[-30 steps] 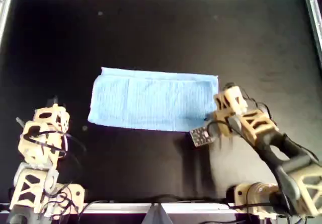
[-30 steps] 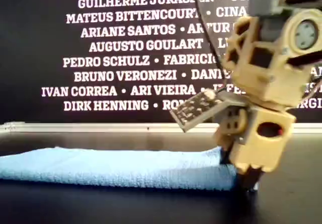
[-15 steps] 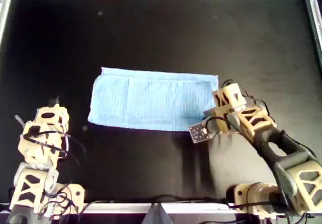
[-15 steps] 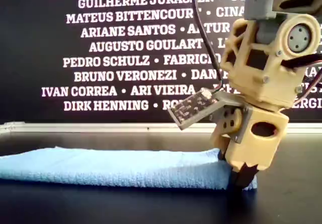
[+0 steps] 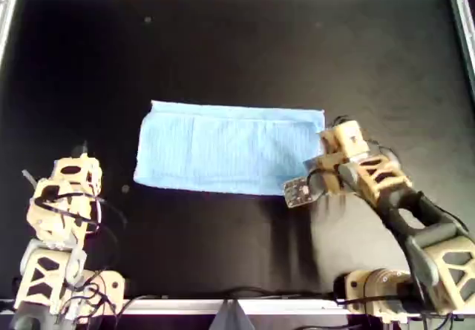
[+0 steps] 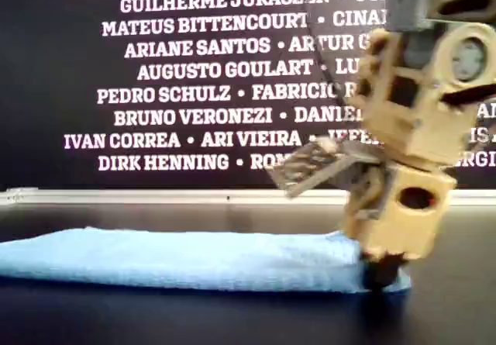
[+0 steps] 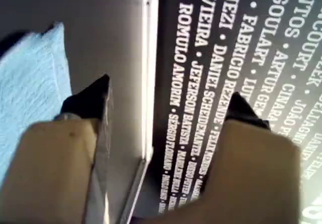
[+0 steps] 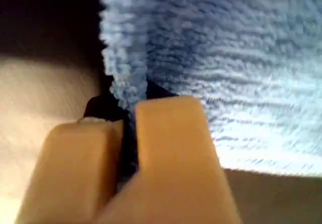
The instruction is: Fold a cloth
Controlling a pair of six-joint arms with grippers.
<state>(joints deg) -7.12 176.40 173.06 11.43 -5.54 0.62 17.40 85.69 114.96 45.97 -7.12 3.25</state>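
I am pinching my right gripper point(image 5: 324, 168) closed on the right edge, in the overhead view, of the cloth point(image 5: 226, 148) lying folded on the desk point(image 5: 237, 48); my left gripper point(image 7: 166, 103) is gaping wide, holding nothing.

Overhead view: even light, black table point(image 5: 245, 41) matte, arm shadow soft toward frame bottom. Exterior view: right gripper point(image 6: 384, 271) motion-blurred, wall lettering sharp. Right wrist view: cloth point(image 8: 226, 58) very close, soft focus, bright glare patch on table. Left wrist view: fingers point(image 7: 90, 100) blurred, bkgd text legible.
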